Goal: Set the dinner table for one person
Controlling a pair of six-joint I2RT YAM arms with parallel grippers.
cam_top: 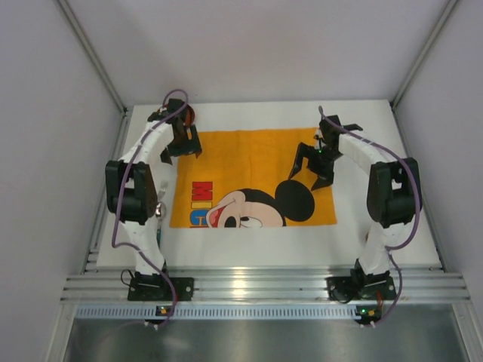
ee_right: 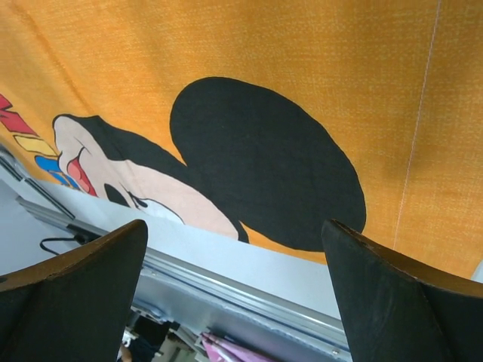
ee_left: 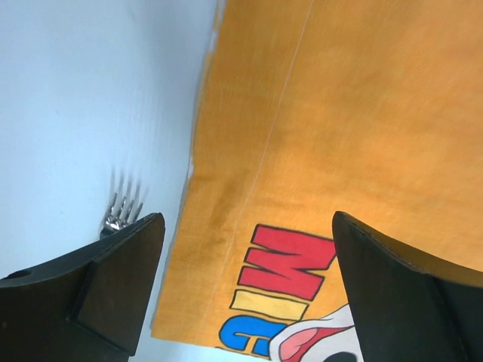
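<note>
The white dinner table has an orange Mickey Mouse cloth spread flat at its middle. My left gripper is open and empty above the cloth's far left corner. In the left wrist view the left gripper hangs over the cloth's left edge. A metal fork lies on the bare table just left of the cloth, its handle hidden behind my left finger. My right gripper is open and empty above the cloth's right part. The right wrist view shows Mickey's black ear below it.
Grey enclosure walls stand close to the table on the left, right and far sides. An aluminium rail carrying both arm bases runs along the near edge. It also shows in the right wrist view.
</note>
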